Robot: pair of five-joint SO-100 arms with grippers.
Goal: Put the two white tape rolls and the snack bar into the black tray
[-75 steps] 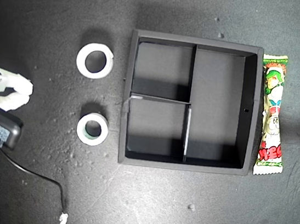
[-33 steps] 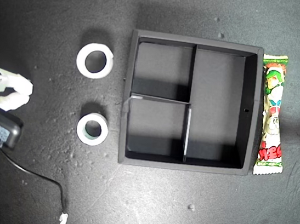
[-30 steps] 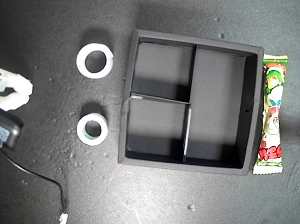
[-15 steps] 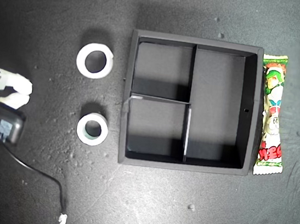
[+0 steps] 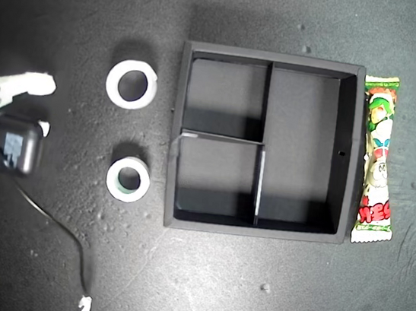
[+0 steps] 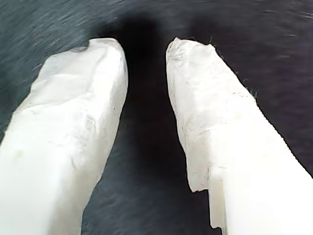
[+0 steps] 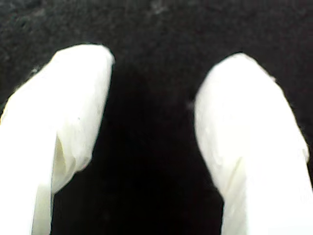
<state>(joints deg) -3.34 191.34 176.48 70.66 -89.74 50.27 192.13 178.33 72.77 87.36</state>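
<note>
Nothing is in the black tray (image 5: 176, 136) yet: the two white tape rolls (image 5: 131, 85) lie on the bench just off its wall on the exterior view's left, and the snack bar (image 5: 377, 161) lies against the opposite wall, its long axis parallel to that wall. An arm (image 5: 5, 125) enters at the exterior view's left edge, nearest the rolls; which arm it is cannot be told. The first pincer (image 6: 144, 54) and the second pincer (image 7: 154, 63) both stand apart and empty.
</note>
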